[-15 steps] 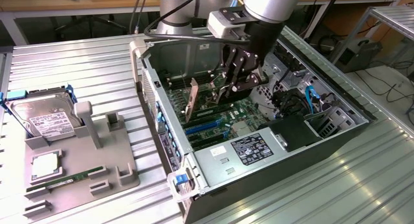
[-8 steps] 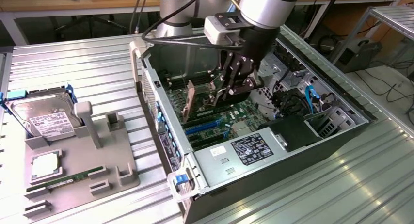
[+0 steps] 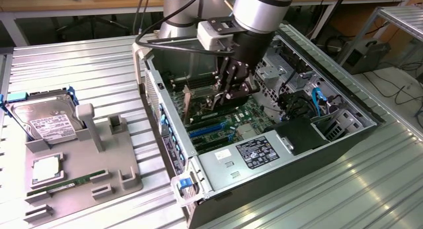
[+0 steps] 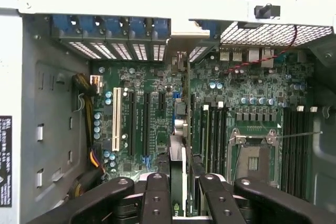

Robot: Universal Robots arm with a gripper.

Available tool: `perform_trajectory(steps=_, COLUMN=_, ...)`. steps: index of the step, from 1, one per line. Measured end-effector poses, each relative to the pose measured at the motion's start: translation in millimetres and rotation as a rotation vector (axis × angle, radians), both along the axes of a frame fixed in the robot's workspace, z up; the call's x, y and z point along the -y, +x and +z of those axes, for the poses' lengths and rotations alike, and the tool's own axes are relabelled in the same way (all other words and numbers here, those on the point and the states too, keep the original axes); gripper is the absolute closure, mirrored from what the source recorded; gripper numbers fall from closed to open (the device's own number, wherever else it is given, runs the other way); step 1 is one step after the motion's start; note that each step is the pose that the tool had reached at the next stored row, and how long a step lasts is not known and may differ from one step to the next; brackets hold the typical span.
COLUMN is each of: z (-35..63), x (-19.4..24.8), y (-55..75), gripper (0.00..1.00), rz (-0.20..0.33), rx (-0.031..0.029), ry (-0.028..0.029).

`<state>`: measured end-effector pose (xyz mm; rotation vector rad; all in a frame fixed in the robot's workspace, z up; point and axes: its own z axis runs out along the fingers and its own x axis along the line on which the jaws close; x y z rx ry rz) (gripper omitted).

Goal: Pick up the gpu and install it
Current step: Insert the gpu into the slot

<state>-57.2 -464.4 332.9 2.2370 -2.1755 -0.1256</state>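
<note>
inside, computer case (image 3: 343,135), gpu (image 4: 178,153), motherboard (image 4: 157,85)

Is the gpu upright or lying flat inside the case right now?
Upright. The gpu stands on edge between the gripper jaws, edge-on above the motherboard slots inside the open case.
</note>
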Motion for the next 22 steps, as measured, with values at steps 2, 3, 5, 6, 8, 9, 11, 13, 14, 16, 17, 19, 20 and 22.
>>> perform_trajectory(steps=2, z=-2.3, x=-0.8, y=-2.1, gripper=0.74, rz=-0.004, rx=0.0014, ry=-0.0005)
perform_trajectory(steps=3, z=-3.6, x=-1.1, y=-3.0, gripper=0.74, rz=-0.007, rx=0.0019, ry=-0.0005)
perform_trajectory(steps=5, z=-6.4, x=-1.6, y=-4.8, gripper=0.74, rz=-0.015, rx=0.0028, ry=-0.0006)
perform_trajectory(steps=6, z=-9.1, x=-1.9, y=-6.5, gripper=0.74, rz=-0.022, rx=0.0036, ry=-0.0008)
perform_trajectory(steps=8, z=-12.0, x=-2.3, y=-8.5, gripper=0.74, rz=-0.029, rx=0.0043, ry=-0.0013)
perform_trajectory(steps=9, z=-13.2, x=-2.4, y=-9.3, gripper=0.74, rz=-0.032, rx=0.0046, ry=-0.0017)
perform_trajectory(steps=11, z=-16.4, x=-2.5, y=-10.1, gripper=0.74, rz=-0.036, rx=0.0054, ry=-0.0020)
perform_trajectory(steps=13, z=-20.0, x=-2.5, y=-10.0, gripper=0.74, rz=-0.037, rx=0.0056, ry=-0.0020)
perform_trajectory(steps=14, z=-21.9, x=-2.5, y=-10.1, gripper=0.74, rz=-0.037, rx=0.0056, ry=-0.0020)
perform_trajectory(steps=16, z=-26.3, x=-2.5, y=-10.1, gripper=0.74, rz=-0.038, rx=0.0056, ry=-0.0020)
perform_trajectory(steps=17, z=-29.3, x=-2.5, y=-10.1, gripper=0.74, rz=-0.039, rx=0.0056, ry=-0.0021)
perform_trajectory(steps=19, z=-38.0, x=-2.5, y=-10.1, gripper=0.74, rz=-0.042, rx=0.0057, ry=-0.0021)
perform_trajectory(steps=20, z=-43.5, x=-2.3, y=-10.1, gripper=0.74, rz=-0.042, rx=0.0057, ry=-0.0020)
perform_trajectory(steps=22, z=-51.4, x=-1.1, y=-10.2, gripper=0.74, rz=-0.042, rx=0.0056, ry=-0.0021)
